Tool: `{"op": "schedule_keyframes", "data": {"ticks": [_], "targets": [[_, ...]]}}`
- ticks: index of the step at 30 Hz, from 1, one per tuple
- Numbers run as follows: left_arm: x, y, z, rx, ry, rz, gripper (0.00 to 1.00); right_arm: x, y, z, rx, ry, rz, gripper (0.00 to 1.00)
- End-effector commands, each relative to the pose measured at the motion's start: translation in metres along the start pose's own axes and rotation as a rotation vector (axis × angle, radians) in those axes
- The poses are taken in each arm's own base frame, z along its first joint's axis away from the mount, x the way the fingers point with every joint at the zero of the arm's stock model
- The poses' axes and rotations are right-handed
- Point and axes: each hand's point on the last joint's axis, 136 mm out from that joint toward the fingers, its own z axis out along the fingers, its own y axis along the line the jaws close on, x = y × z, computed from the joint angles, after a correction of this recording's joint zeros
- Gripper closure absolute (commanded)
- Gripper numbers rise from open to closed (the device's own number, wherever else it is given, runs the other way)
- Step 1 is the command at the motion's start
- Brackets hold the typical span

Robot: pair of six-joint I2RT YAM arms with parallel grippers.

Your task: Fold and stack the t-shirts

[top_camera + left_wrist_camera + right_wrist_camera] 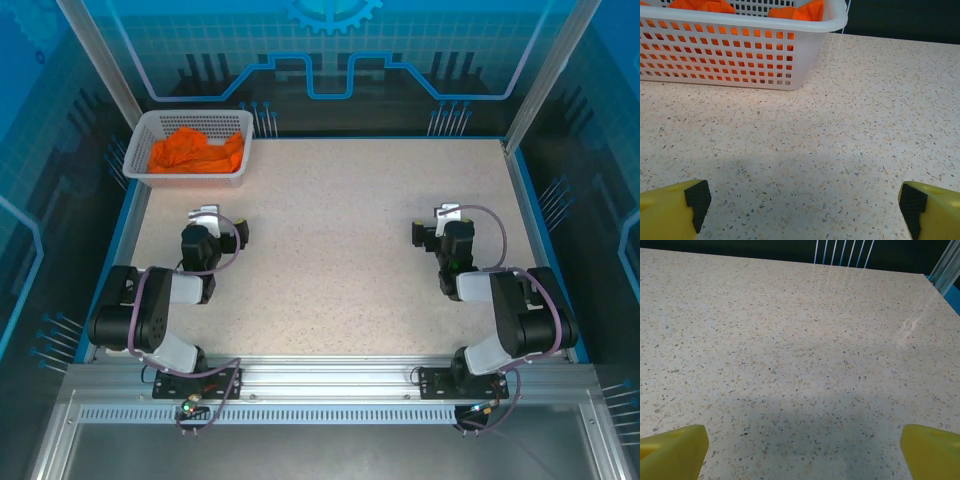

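In the far left corner of the table (340,230), the orange t-shirts (195,152) lie crumpled in a white mesh basket (190,116). My left claw (805,205) hangs low over the speckled tabletop near the basket's front wall, its jaws spread wide with nothing between them. My right claw (802,445) is well apart on the right side of the table, also spread wide and holding nothing. Both point toward the far edge.

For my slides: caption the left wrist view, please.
Open left gripper hovers over speckled table, facing white mesh basket of orange t-shirts.
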Motion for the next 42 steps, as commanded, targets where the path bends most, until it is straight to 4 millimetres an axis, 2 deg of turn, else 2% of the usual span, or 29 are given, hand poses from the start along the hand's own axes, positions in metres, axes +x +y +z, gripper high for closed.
{"op": "schedule_keyframes", "data": {"ticks": [1,21,27,31,33,34,36,39,41,42], "targets": [[-0.002,-0.004,0.002,0.018,-0.003,0.012,0.01,-0.007,0.001,-0.002,0.008,-0.03,0.017,0.0],[-0.003,-0.004,0.003,0.017,-0.004,0.013,0.01,-0.006,0.0,-0.002,0.01,-0.029,0.017,0.0],[-0.004,-0.012,0.0,0.062,-0.004,0.024,0.01,-0.009,0.001,-0.005,0.032,-0.034,0.002,0.0],[-0.037,-0.008,-0.022,0.025,-0.053,0.013,0.01,-0.014,0.007,-0.021,-0.008,-0.115,-0.016,0.0],[-0.062,-0.008,-0.035,0.011,-0.065,-0.037,0.01,-0.026,0.002,-0.032,0.054,-0.107,-0.027,0.0],[-0.08,-0.012,-0.044,0.028,-0.094,-0.061,0.01,-0.044,-0.002,-0.037,0.076,-0.076,-0.009,0.0],[-0.114,-0.023,-0.062,0.087,-0.169,-0.092,0.01,-0.062,-0.001,-0.051,0.046,-0.032,0.007,0.0],[-0.161,-0.033,-0.087,0.153,-0.273,-0.219,0.01,-0.095,0.008,-0.089,-0.062,-0.141,0.054,0.0],[-0.176,-0.038,-0.103,0.201,-0.275,-0.343,0.01,-0.105,-0.001,-0.115,-0.064,-0.174,0.177,0.0],[-0.18,-0.048,-0.113,0.265,-0.255,-0.342,0.01,-0.108,-0.007,-0.128,-0.058,-0.175,0.239,0.0]]}}
